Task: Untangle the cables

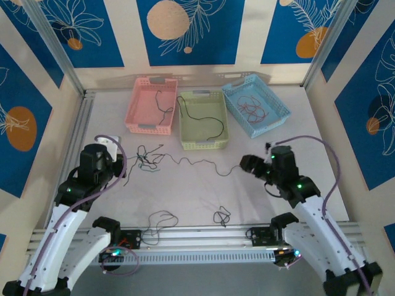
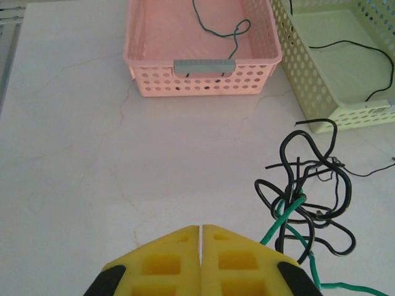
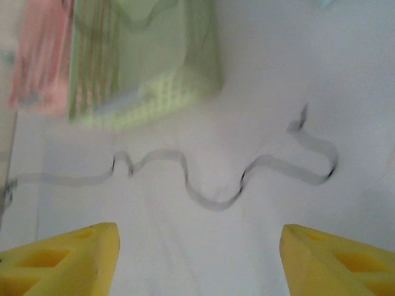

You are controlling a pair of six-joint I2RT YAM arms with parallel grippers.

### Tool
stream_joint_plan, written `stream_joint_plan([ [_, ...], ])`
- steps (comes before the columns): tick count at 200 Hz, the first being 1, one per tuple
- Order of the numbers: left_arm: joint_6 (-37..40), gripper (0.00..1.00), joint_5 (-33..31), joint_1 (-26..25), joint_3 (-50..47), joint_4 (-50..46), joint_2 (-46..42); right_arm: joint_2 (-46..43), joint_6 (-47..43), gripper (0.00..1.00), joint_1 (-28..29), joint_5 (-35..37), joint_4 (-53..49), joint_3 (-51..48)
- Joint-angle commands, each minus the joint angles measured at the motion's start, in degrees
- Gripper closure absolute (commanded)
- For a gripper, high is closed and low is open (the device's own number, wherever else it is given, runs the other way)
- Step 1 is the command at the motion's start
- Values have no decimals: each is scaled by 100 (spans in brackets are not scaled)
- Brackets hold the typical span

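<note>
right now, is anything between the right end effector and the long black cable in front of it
Nothing visible: the right end effector stands open, and just bare table separates it from the long black cable.

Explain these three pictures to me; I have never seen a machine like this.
These are two robot arms bolted at a table's near edge, each ending in a two-finger gripper with yellow pads. The wide picture looks down from above and behind them. The other two pictures come from cameras on the wrists.

On the table stand a pink basket, a yellow-green basket and a blue basket, each with cable inside. In front of them lie a tangled clump of black and green cables and a long black cable beside it. Nearer the arms are a loose black cable and a smaller curled one.

The left gripper is shut beside the clump, with nothing visible between its fingers. The right gripper is open near the long cable's right end, holding nothing.
</note>
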Motion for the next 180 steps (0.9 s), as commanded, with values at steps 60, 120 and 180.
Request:
stream_joint_plan([
  [60,1,100,390,25,-101,294,-126,931,1554,32,2454,193,-1070,-561],
  [120,14,100,491,25,-113,311,-150,1806,1550,38,3199,240,-786,-513],
  [180,15,100,580,25,-138,320,-179,3187,1281,46,3836,357,-491,65],
])
